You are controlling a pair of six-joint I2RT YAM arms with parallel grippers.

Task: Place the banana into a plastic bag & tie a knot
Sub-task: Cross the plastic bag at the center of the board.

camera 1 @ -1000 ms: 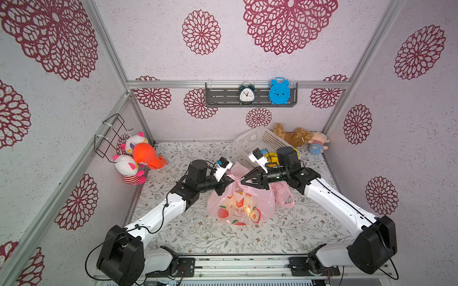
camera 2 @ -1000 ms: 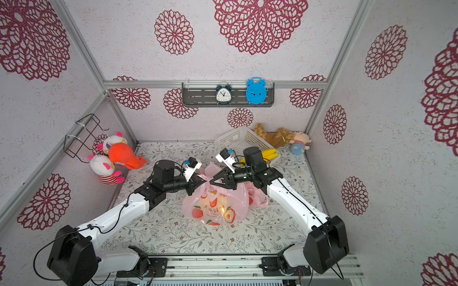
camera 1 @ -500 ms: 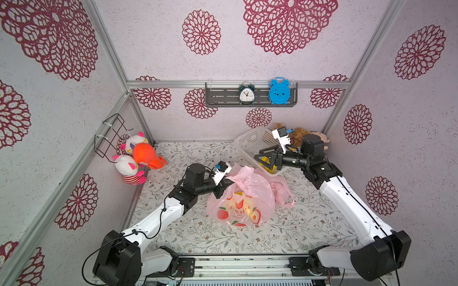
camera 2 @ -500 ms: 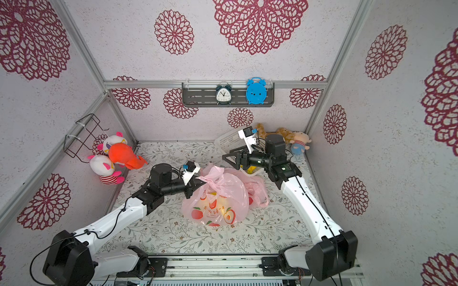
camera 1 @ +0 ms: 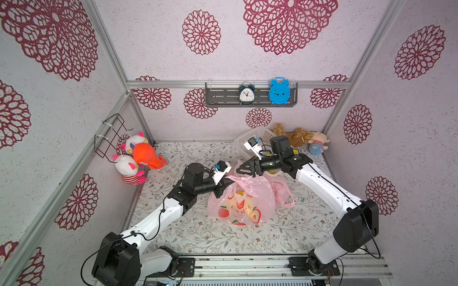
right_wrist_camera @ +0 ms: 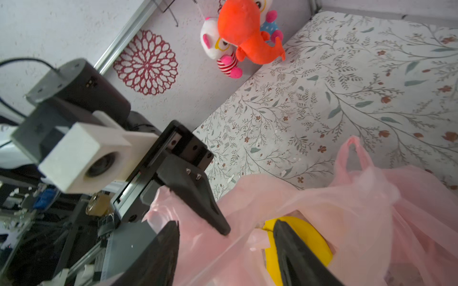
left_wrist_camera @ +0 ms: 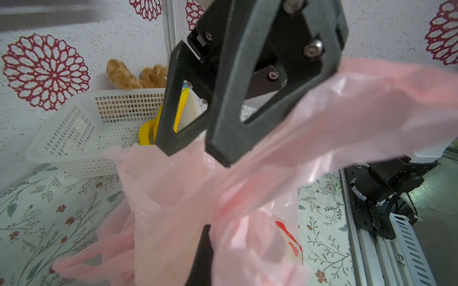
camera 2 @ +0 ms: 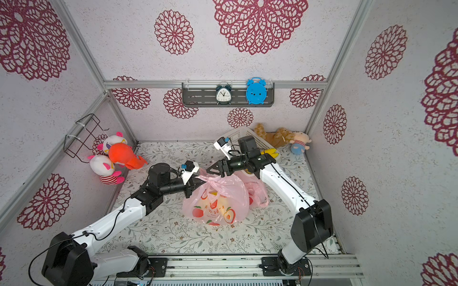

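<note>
The pink plastic bag with fruit prints lies mid-table in both top views. A yellow banana shows inside its mouth and as a yellow glow through the plastic. My left gripper is shut on a twisted handle of the bag, held stretched upward. My right gripper hovers open just above the bag's top, its fingers straddling the stretched plastic close to the left fingertip.
A white basket with more yellow bananas stands behind the bag. More pink bag plastic lies to the right of the bag. Plush toys sit at the left wall and the back right corner.
The right gripper let go at the bag, swung back toward the basket, and has now returned open over the bag's top. The left gripper stayed shut on the handle.
</note>
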